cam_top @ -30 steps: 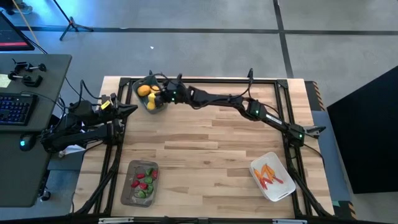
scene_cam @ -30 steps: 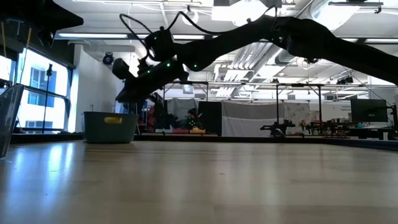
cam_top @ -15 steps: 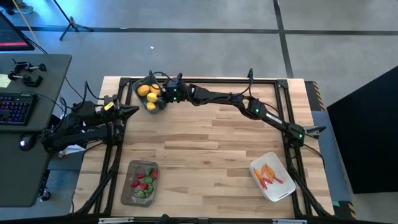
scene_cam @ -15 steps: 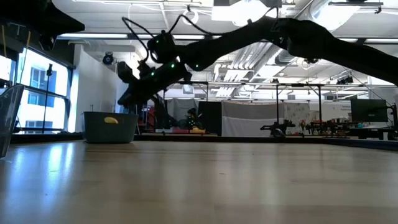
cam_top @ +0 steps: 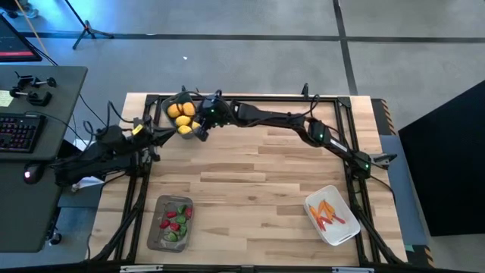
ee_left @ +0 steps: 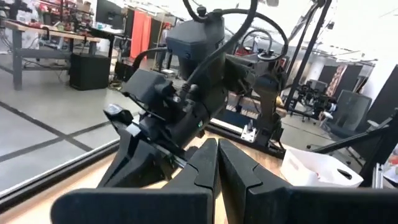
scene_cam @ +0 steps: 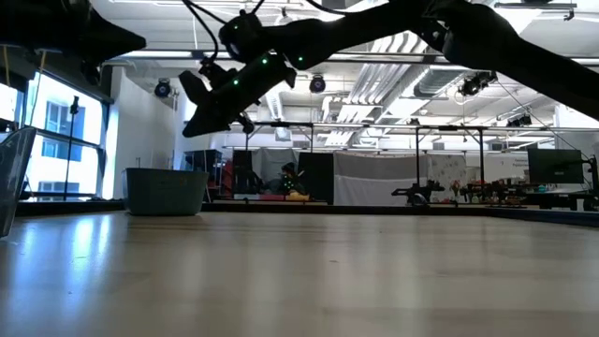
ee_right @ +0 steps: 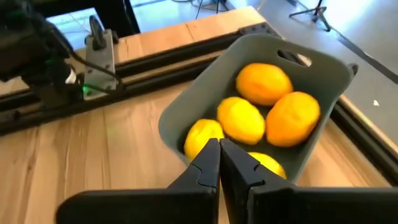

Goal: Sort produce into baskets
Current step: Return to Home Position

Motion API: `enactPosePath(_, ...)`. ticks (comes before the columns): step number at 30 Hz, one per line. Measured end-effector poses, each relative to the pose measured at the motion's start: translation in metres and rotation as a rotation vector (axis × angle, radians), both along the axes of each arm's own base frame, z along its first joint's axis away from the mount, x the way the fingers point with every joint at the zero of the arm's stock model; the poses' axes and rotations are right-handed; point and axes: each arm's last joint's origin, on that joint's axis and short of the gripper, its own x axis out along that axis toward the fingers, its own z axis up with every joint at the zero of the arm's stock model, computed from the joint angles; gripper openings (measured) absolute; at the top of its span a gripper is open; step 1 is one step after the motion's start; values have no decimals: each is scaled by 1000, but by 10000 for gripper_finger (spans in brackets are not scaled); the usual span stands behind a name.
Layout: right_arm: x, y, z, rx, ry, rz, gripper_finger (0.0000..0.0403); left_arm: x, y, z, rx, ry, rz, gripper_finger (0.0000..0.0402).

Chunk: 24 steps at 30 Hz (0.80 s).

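The blue-grey basket [cam_top: 168,114] [ee_right: 180,118] stands at the table's far left. It holds two oranges [ee_right: 264,83] and three lemons [ee_right: 241,120]. My right gripper [cam_top: 200,132] [ee_right: 219,146] hangs shut above the basket's near right corner, slanting down, with nothing between its fingers. In the low view it [scene_cam: 192,126] is well above the basket [scene_cam: 167,195]. My left gripper [cam_top: 161,137] [ee_left: 217,149] is shut and level at the table's left edge, pointing at the right arm.
A shallow grey tray [cam_top: 156,227] with red and green pieces sits at the near left. A white tub [cam_top: 345,235] with thin orange sticks sits at the near right. A black frame rail [cam_top: 250,98] runs along the far edge. Bare wood lies between.
My right gripper has risen clear above the basket and rolled about its own line. A lemon that showed through the basket's handle slot in the low view has dropped out of sight inside. My left gripper has edged a little toward the table.
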Motion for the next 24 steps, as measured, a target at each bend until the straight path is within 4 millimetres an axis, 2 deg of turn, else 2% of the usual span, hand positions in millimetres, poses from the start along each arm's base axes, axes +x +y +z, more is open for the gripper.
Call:
enactPosePath(4,3,10,-2,-7,-5,21,0,6,1,-7,19,-34,0,0)
enactPosePath(11,8,29,-40,55,-49,35,0,8,1,-10,46,-29,-40,0)
enactPosePath(15,4,50,-47,68,-61,40,0,8,0,-10,57,-28,-58,0)
enactPosePath(19,-16,69,-39,42,-66,19,0,8,0,-10,65,-21,-73,0)
enactPosePath(24,-64,79,-37,44,-120,9,0,9,0,-12,80,2,-84,0)
